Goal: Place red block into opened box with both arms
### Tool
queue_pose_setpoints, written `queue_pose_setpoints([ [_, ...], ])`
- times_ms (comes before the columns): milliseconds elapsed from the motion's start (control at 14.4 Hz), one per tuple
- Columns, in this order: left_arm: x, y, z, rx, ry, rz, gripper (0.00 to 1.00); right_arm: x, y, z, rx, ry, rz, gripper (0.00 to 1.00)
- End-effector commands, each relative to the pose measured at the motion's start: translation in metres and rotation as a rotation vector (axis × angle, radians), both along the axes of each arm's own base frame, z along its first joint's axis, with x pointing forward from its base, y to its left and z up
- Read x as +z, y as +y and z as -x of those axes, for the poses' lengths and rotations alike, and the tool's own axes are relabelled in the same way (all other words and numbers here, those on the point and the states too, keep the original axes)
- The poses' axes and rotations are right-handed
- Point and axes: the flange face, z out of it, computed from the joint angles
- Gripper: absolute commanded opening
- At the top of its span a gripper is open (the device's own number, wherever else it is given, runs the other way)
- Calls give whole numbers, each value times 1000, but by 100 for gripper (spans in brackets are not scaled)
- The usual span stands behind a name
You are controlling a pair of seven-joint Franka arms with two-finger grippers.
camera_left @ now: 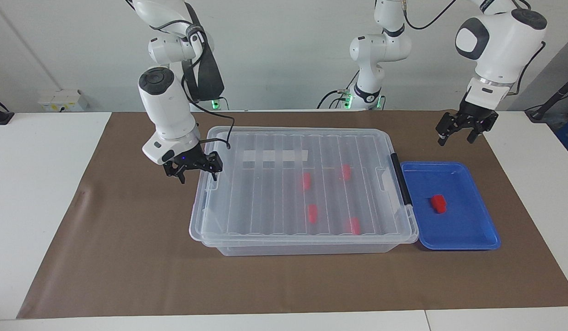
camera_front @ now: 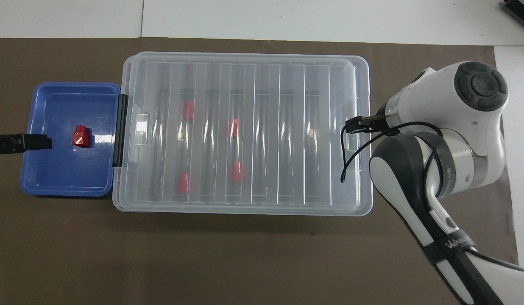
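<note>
Hovering with fingers spread: right gripper (camera_left: 194, 172), over the end edge of the box (camera_left: 302, 248) at the right arm's end of the table, presumably lined up with the lid's tab to lift it. Lid (camera_left: 265, 202) shut on the box; four red pieces inside, seen through it. Resting alone in the blue tray (camera_left: 472, 239), beside the box's black handle (camera_left: 400, 179): red block (camera_left: 439, 203), ready for picking. Hanging open and empty: left gripper (camera_left: 458, 133), over the tray.
</note>
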Motion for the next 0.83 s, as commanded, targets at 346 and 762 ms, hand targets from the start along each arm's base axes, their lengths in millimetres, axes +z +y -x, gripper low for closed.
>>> queue_pose_setpoints([
  [346, -129, 22, -46, 17, -84, -46, 100, -9, -31, -1, -40, -6, 48, 100],
  [762, -150, 26, -51, 20, -79, -51, 100, -4, -62, -4, -67, 10, 98, 100],
])
